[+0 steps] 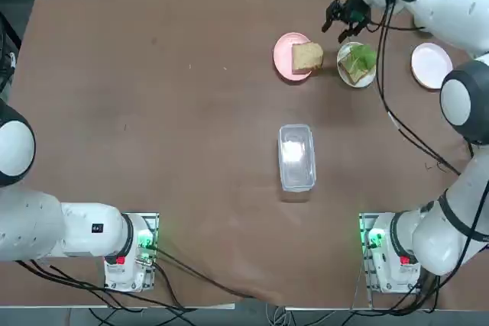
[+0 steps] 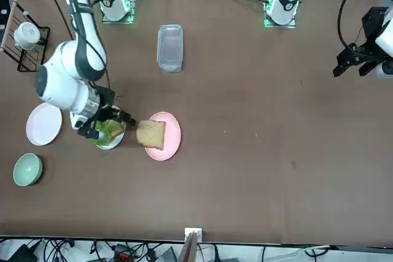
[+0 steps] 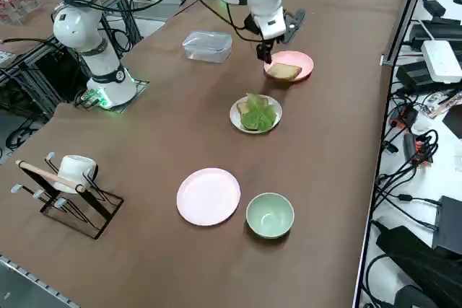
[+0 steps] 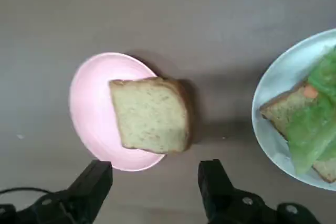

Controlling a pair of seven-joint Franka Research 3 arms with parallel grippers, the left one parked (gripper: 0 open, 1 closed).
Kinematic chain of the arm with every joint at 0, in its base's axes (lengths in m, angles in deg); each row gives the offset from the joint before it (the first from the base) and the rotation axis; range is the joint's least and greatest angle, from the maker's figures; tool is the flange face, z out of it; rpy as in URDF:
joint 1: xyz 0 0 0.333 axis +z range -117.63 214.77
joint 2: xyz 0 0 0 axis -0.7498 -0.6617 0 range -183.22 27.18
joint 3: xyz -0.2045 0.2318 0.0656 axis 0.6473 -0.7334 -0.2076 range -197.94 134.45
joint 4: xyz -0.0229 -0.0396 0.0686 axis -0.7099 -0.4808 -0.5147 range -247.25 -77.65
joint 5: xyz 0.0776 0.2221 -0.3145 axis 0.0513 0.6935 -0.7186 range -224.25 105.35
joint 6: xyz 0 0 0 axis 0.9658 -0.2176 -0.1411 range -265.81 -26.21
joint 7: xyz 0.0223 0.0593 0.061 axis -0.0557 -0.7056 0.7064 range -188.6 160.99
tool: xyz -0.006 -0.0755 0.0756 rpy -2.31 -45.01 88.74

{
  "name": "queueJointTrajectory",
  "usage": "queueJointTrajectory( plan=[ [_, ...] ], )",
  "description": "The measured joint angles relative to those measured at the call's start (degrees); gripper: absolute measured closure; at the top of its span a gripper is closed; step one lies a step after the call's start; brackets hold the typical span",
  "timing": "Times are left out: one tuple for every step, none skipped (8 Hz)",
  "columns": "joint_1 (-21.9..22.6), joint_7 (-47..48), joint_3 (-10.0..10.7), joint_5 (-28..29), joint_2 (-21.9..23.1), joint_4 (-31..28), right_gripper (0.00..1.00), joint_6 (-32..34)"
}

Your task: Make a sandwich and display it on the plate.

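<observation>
A: Where do we stand with the sandwich?

B: It is only half built. One bread slice with lettuce (image 1: 359,58) and a trace of red sauce sits on the white plate (image 1: 343,71). The second bread slice (image 1: 306,56) lies on the pink plate (image 1: 282,57) just beside it, overhanging that plate's rim on the side toward the white one.

A: And our right gripper (image 1: 341,18)?

B: It hangs above the table roughly over the gap between the plates. The jaws are spread wide with nothing between them; in the wrist view both fingers (image 4: 93,184) are well apart over bare table.

A: So which way does the loose slice lie from the jaws?

B: A short way toward the parked arm's side. In the wrist view it sits just ahead of the fingertips, nearer one finger than the other. It is roughly square, so it has no real long axis, and its edges look slightly skewed to the line between the fingers.

A: What does the next move call for, then?

B: We judge a small shift over the slice, perhaps a slight wrist turn to square up, then a descent to pinch it across opposite crusts. The overhanging edge looks the easiest to reach.
</observation>
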Motion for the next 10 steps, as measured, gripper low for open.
queueJointTrajectory(
  plan=[
    [0.71,-0.41,0.00,0.00,-1.28,-0.77,0.00,-1.85],
    [1.33,-0.67,-0.01,0.00,-2.86,-0.94,0.01,-3.78],
    [1.83,-1.25,-0.01,0.00,-4.41,-0.94,0.01,-5.33],
    [2.10,-2.09,-0.01,0.01,-5.71,-0.93,0.01,-6.14],
    [2.12,-2.87,0.01,0.26,-6.74,-0.89,0.01,-6.56],
    [2.11,-3.68,0.07,1.66,-7.68,-0.80,0.01,-7.04],
    [2.12,-4.59,0.07,3.12,-8.51,-0.48,0.03,-7.68],
    [2.13,-6.25,0.07,4.00,-9.19,-0.24,0.04,-8.44],
    [2.12,-7.28,0.09,4.37,-9.67,-0.05,0.04,-8.86],
    [2.11,-7.74,0.09,4.93,-9.97,0.22,0.05,-9.02]
  ],
)
